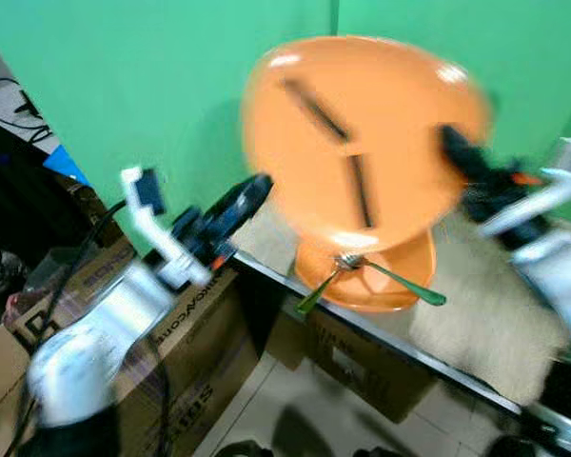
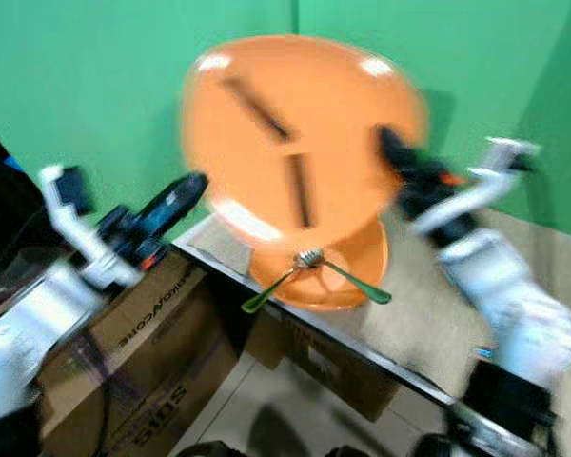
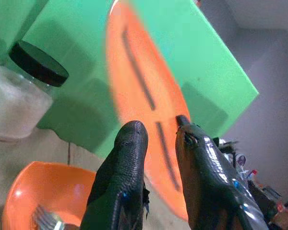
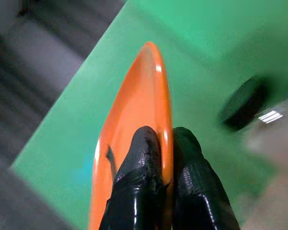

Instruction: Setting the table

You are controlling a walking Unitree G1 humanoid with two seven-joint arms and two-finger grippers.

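Observation:
A large orange plate (image 1: 362,143) with two dark streaks on its face is held up on edge above the table, blurred. My right gripper (image 4: 161,132) is shut on its rim, at the plate's right edge (image 1: 457,148). My left gripper (image 1: 252,190) hovers just off the plate's lower left edge, its fingers (image 3: 129,139) apart with nothing between them. Below the plate an orange bowl (image 1: 400,286) sits on the table. A green-handled fork (image 1: 319,286) and spoon (image 1: 409,283) lie across it.
The table has a beige mat (image 1: 495,324) and a dark front edge (image 1: 381,333). A glass jar with a black lid (image 3: 19,96) stands behind the bowl. Cardboard boxes (image 1: 190,333) sit on the floor below. A green wall (image 1: 152,86) backs the scene.

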